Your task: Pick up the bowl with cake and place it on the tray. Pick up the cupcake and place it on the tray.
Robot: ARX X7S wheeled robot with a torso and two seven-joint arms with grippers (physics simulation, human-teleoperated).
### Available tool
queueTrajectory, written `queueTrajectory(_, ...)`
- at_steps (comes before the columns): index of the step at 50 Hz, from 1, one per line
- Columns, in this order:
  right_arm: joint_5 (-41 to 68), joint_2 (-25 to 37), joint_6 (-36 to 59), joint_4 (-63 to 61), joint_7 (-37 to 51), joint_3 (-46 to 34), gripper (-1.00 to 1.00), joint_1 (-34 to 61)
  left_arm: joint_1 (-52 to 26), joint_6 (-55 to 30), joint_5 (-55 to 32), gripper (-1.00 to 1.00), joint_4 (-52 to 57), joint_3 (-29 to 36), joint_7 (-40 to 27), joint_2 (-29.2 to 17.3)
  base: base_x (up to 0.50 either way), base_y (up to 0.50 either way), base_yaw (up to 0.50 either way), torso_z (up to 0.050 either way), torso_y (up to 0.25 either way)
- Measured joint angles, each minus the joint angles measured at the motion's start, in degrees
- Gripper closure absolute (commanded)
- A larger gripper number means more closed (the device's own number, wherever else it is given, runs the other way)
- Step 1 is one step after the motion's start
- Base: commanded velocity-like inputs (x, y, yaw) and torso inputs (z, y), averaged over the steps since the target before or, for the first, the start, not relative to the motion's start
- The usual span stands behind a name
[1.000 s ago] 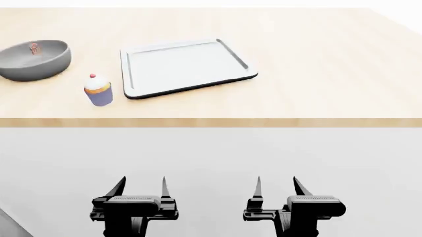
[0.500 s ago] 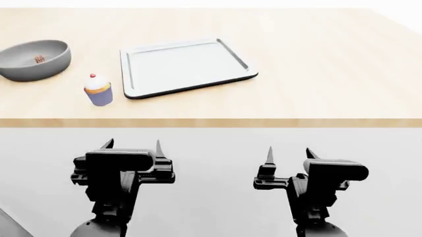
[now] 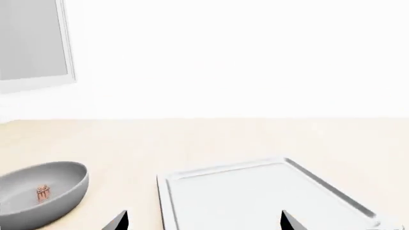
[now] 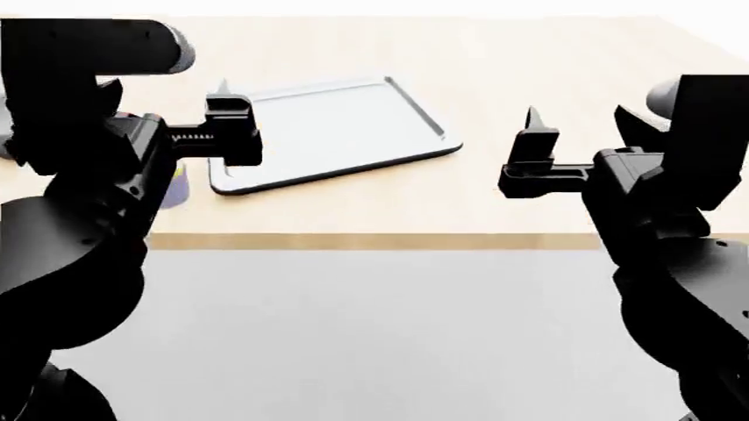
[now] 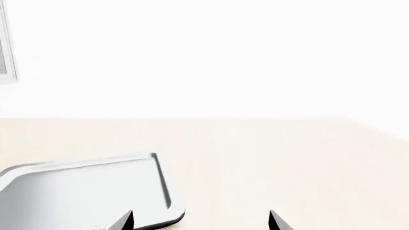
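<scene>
On the light wooden bench [image 4: 527, 53], a flat silver tray [image 4: 316, 123] sits near the middle with nothing in it. Toward the bench's left edge, a wide grey bowl [image 3: 41, 194] holds a tiny brown cake [image 3: 43, 193]. Just beside the tray's near left corner, a sliver of the cupcake [image 4: 177, 189] shows behind the left arm. The left gripper [image 3: 201, 221] and right gripper [image 4: 580, 127] hang above the bench's front edge, fingers spread, holding nothing.

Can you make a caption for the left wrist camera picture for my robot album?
Open left hand faces the grey bowl with cake beside the empty tray.
</scene>
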Motion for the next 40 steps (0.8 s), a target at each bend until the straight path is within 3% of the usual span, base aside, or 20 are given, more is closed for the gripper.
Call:
queueTrajectory(15, 23.2, 6.6, 6.1, 0.4, 16.4, 2.3, -1.00, 8.3, -8.0, -0.6, -15.2, -1.00, -4.7, -1.2, -9.4, -5.4, 0.41, 0.34, 0.00, 0.000, 0.000)
queueTrajectory(40, 34.7, 10.7, 5.7, 1.5, 25.6, 1.7, -1.00, 11.7, -9.8, 1.7, -19.4, -1.00, -6.2, 0.5, -11.8, -8.5, 0.30, 0.50, 0.00, 0.000, 0.001)
